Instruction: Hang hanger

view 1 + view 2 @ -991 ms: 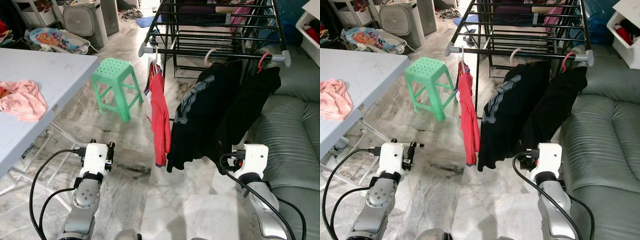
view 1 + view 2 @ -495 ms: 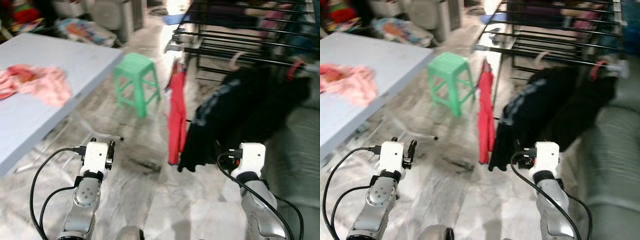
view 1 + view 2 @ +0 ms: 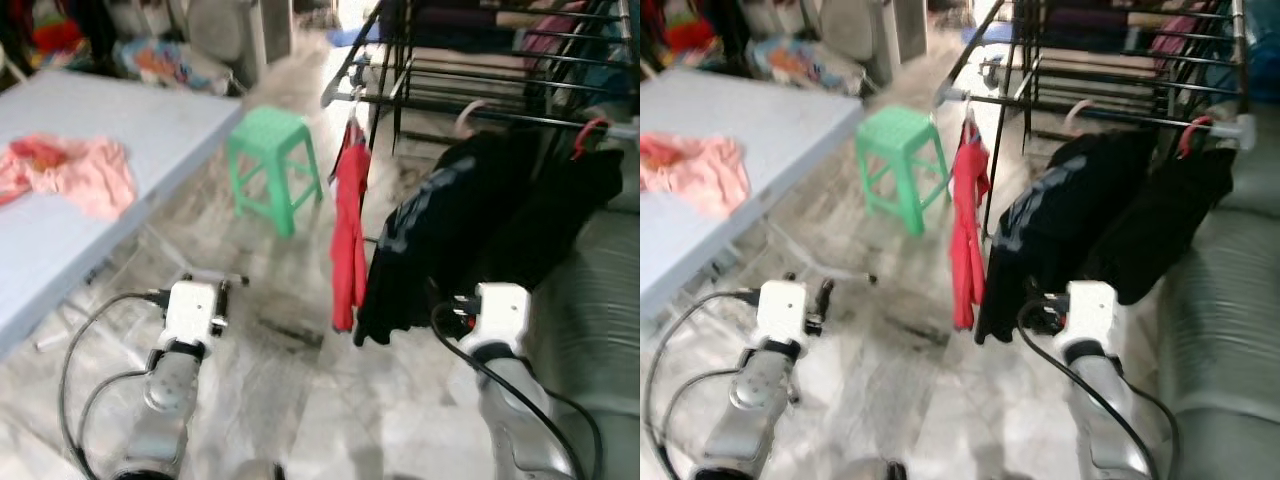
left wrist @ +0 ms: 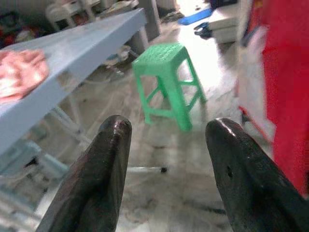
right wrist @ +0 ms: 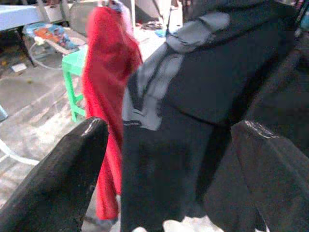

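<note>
Both claws hang low and empty, fingers spread apart. Ahead of the right claw [image 5: 164, 159] hangs a black jacket [image 3: 425, 235] on a pale hanger [image 3: 472, 108], hooked on the drying rack [image 3: 470, 70], a red shirt [image 3: 348, 225] just beside it. Beyond the left claw [image 4: 166, 164] stands a green stool [image 3: 268, 160], beside the table [image 3: 110, 140].
</note>
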### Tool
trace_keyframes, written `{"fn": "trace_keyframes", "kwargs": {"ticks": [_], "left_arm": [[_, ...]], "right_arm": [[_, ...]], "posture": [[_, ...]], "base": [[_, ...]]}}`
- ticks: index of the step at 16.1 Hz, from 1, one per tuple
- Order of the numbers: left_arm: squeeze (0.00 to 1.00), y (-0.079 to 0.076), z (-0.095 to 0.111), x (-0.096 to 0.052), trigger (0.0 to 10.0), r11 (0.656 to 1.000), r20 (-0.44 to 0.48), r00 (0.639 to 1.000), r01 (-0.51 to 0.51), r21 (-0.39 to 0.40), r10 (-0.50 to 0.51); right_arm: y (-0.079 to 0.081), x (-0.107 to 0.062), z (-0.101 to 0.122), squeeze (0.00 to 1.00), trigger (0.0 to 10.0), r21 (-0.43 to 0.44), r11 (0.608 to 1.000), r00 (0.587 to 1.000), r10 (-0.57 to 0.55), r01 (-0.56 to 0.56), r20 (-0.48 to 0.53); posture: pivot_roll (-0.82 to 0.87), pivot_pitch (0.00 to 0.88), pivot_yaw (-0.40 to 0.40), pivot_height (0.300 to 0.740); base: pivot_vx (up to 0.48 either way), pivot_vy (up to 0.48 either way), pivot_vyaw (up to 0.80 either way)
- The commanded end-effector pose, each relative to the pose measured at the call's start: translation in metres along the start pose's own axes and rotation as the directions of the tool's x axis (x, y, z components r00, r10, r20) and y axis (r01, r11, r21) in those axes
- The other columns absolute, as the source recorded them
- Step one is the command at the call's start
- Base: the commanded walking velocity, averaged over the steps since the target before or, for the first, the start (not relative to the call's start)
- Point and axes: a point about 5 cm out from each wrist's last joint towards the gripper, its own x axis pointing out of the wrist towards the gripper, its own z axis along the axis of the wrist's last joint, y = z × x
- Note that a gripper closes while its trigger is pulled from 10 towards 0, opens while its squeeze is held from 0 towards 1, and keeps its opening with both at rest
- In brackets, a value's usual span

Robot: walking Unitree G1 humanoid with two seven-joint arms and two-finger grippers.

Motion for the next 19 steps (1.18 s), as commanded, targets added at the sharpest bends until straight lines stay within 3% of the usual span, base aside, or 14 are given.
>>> {"fn": "trace_keyframes", "kwargs": {"ticks": [1,7,12,15,19], "left_arm": [[0.0,0.0062,-0.0003,-0.0005,10.0,1.0,0.002,1.0,-0.003,0.006,0.003],[0.0,0.0042,0.0021,0.0016,10.0,0.999,0.023,0.999,0.03,0.024,-0.031],[0.0,-0.0016,0.0038,0.0007,10.0,0.997,0.038,0.997,0.072,0.015,-0.073],[0.0,-0.0025,0.0007,0.0014,10.0,0.997,0.007,0.997,0.072,-0.033,-0.071],[0.0,-0.0022,-0.0019,0.0016,10.0,0.996,-0.014,0.997,0.071,-0.051,-0.071]], "right_arm": [[0.004,0.0018,0.0026,0.0,10.0,0.017,1.0,1.0,0.01,-0.01,0.013],[0.0029,0.0041,0.0024,0.0,10.0,0.02,1.0,1.0,0.004,-0.004,0.01],[0.003,0.0052,0.0031,0.0,10.0,0.023,1.0,1.0,0.0,-0.001,0.014],[0.0049,0.0062,0.0034,0.0,10.0,0.021,1.0,1.0,0.001,-0.001,0.017],[0.0042,0.0058,0.0027,0.0,10.0,0.015,1.0,1.0,-0.004,0.003,0.017]], "posture": [[-0.04,0.0,0.063,0.74],[-0.04,0.0,0.065,0.74],[-0.04,0.0,0.063,0.74],[-0.04,0.0,0.063,0.74],[-0.04,0.0,0.063,0.74]], "base": [[0.382,0.289,0.0],[0.381,0.291,-0.75],[0.471,0.0,-0.76],[0.456,0.0,-0.16],[0.14,0.425,0.0]]}}
